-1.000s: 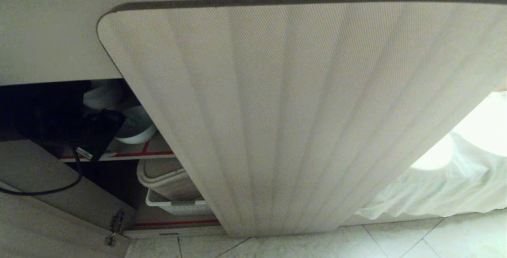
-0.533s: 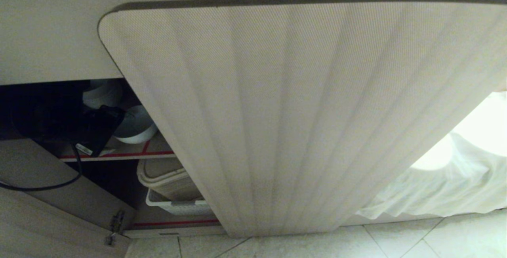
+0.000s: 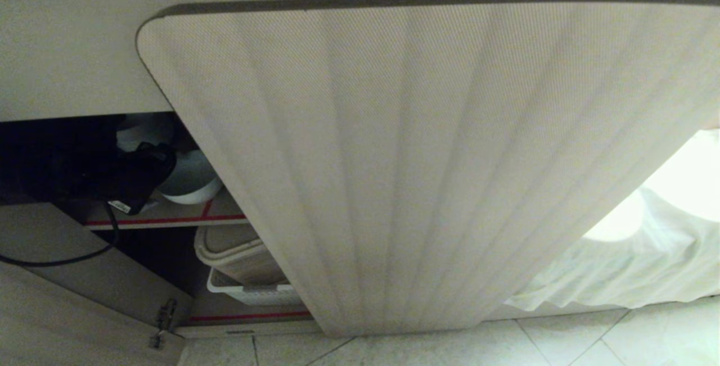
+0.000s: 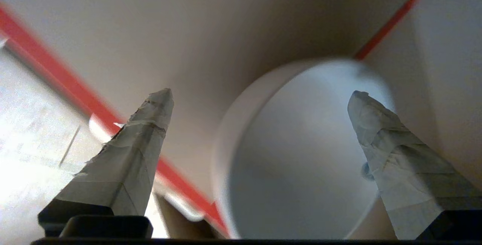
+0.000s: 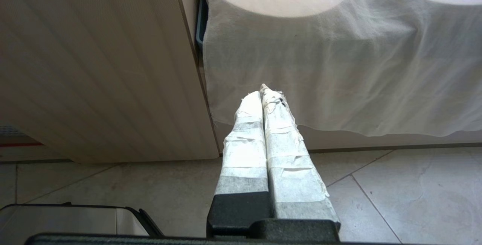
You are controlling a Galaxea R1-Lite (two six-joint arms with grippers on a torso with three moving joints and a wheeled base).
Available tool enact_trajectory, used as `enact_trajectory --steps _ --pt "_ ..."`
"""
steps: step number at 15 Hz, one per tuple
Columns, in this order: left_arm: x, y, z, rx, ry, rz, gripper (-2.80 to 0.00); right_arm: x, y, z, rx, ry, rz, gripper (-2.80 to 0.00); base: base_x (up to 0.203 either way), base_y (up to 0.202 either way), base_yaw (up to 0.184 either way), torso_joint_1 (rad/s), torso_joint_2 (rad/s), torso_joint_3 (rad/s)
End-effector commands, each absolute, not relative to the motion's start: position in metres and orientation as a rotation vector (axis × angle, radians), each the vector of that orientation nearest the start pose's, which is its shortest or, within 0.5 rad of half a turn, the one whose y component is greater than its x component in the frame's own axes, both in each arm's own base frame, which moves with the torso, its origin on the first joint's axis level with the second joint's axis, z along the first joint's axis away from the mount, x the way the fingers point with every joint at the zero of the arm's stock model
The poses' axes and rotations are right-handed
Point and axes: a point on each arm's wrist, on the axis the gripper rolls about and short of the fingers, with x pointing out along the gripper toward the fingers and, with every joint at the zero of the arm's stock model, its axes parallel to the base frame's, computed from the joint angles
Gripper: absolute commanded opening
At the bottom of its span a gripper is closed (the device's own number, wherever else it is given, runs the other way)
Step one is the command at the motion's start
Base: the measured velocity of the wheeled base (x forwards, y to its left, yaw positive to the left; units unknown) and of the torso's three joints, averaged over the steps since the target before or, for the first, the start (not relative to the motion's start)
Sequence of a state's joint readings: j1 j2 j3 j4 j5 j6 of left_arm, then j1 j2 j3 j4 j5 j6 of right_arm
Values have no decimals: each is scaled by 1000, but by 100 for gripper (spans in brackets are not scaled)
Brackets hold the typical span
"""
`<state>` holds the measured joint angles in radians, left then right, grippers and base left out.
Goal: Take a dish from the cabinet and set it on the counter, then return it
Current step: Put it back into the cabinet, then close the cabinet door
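A: Where's the dish (image 4: 301, 154)?
B: On the cabinet (image 3: 394, 158) shelf, near its red-edged front. Left claw (image 4: 260, 98) spread wide, one finger over the bowl, grasping nothing.
A: Handling?
B: Glossy, rigid, breakable; pinch the rim. Another bowl (image 3: 143, 130) behind, door beside. Right claw (image 5: 263, 94) clenched, parked.

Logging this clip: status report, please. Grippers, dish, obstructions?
Left gripper open inside cabinet, jaws straddling dish, not gripping. Right gripper shut, parked low. Nothing blocking.
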<state>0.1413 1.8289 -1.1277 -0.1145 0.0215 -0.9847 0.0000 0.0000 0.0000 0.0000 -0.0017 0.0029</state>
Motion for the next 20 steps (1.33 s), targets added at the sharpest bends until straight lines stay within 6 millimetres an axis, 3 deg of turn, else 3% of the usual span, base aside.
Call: enact_trajectory --steps 1,11,20 --pt "337 47 181 -970 456 424 0 -23 0 75 3 0 -2 -280 0 0 0 0 0 0" --pt "317 38 172 -844 387 373 0 -23 0 75 3 0 0 -280 0 0 0 0 0 0" --pt "291 30 185 -771 348 366 0 -23 0 75 3 0 0 -280 0 0 0 0 0 0"
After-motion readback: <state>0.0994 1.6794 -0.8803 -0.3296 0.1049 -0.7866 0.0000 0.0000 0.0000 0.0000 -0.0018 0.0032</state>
